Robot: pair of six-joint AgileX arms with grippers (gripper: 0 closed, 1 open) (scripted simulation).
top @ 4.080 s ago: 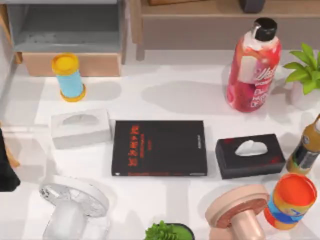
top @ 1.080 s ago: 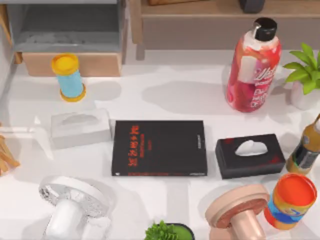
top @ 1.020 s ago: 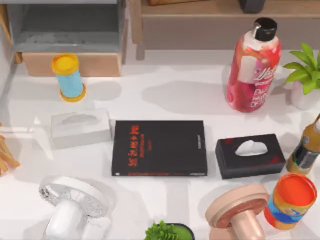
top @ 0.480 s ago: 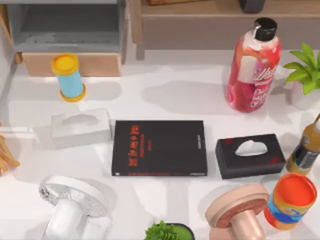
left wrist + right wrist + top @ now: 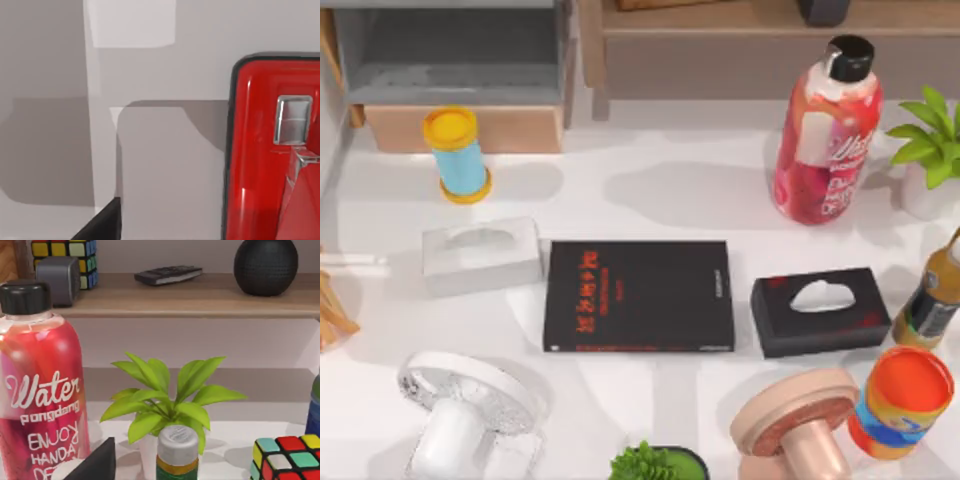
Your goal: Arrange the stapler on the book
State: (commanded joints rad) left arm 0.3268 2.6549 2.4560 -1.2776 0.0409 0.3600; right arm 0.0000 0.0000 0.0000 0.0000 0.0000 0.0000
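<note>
Book [image 5: 638, 296] lay flat mid-table in the top view, red lettering up, between a white tissue box [image 5: 482, 255] on its left and a black tissue box [image 5: 820, 312] on its right, both just beside it. Stapler [image 5: 260, 160] was seen close up in the left wrist view: glossy red body with a dark rim and a small metal plate, lying on a pale surface. How it sat relative to the book could not be told.

Left gripper [image 5: 100, 225] showed as one dark wedge at the frame edge, beside the stapler and not touching it; could not tell if apart or together. Right gripper [image 5: 95, 462] also showed as one dark wedge, near the red bottle [image 5: 42, 390]; state could not be told either.

Other table items in the top view: red bottle at back right, plant [image 5: 932, 140] beside it at the right edge, blue tube with yellow cap [image 5: 457, 155] at back left, white fan [image 5: 465, 400] front left, pink fan [image 5: 795, 420] front right, orange can [image 5: 902, 400] just beside it, brown bottle [image 5: 935, 300] at the right edge.

Right wrist view: the plant in front of a shelf [image 5: 200, 295] holding a black ball [image 5: 265, 265], a remote [image 5: 167, 274] and a grey speaker [image 5: 57, 280]; a silver-capped bottle [image 5: 177, 452] and a colour cube [image 5: 287, 457] stood nearer.
</note>
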